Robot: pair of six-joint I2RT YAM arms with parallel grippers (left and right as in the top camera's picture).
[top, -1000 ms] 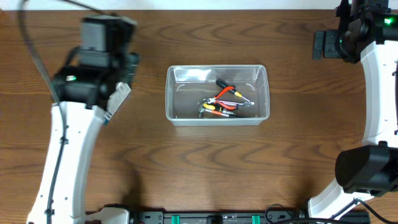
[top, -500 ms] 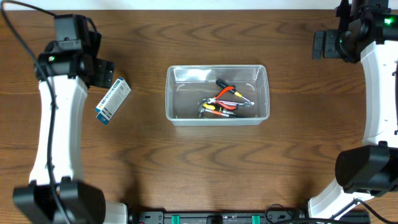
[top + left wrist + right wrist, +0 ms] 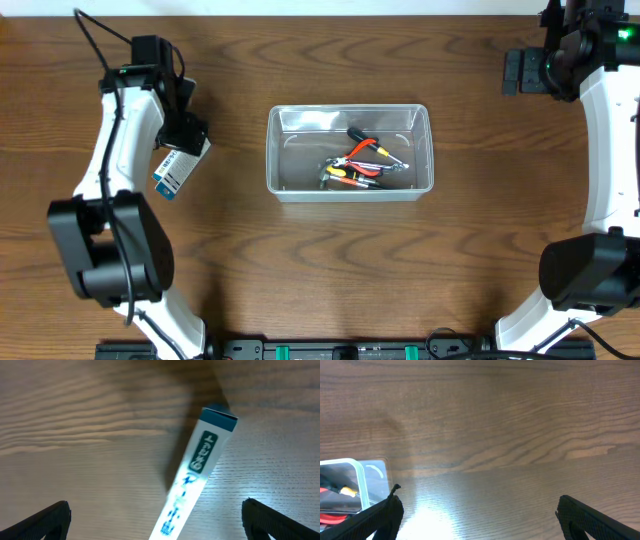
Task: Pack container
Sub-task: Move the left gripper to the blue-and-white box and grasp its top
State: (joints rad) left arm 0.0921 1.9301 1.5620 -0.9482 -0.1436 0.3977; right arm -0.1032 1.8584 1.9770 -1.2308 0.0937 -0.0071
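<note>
The left gripper (image 3: 156, 522), jaws spread wide, hangs over the blue-and-white box (image 3: 200, 475) on the surface, apparently to straddle and grasp it for the container (image 3: 272, 150) at centre, while the right gripper (image 3: 477, 515) gapes wide, empty.

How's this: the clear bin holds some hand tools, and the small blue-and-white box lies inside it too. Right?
Not quite. The bin does hold hand tools, but the blue-and-white box lies outside it, on the table to its left, as the overhead view shows.

container (image 3: 300, 193) open on top | tools (image 3: 360, 165) crowd right half | box (image 3: 173, 172) well apart, left
</note>
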